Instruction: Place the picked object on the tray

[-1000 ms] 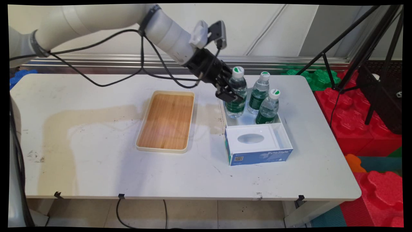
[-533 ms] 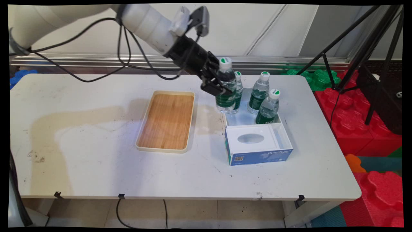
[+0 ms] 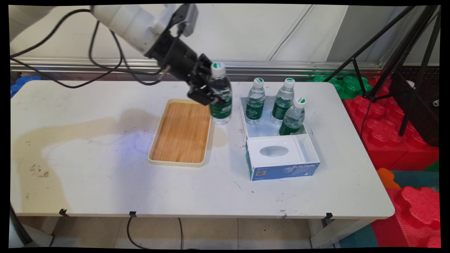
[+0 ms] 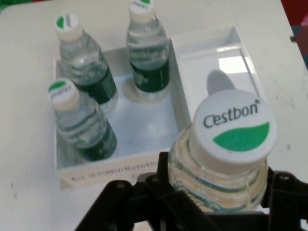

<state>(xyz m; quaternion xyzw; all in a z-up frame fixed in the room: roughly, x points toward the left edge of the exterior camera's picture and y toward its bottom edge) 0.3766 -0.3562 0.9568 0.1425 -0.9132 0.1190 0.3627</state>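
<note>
overhead table view, close wrist view

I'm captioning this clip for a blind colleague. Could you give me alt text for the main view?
The black gripper holds a green-labelled water bottle upright in the air, between a wooden tray and a white box. Three more bottles stand in the box, all on a white table.

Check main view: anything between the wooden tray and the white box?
Only the held water bottle, in the gripper, above bare table between wooden tray and white box.
</note>
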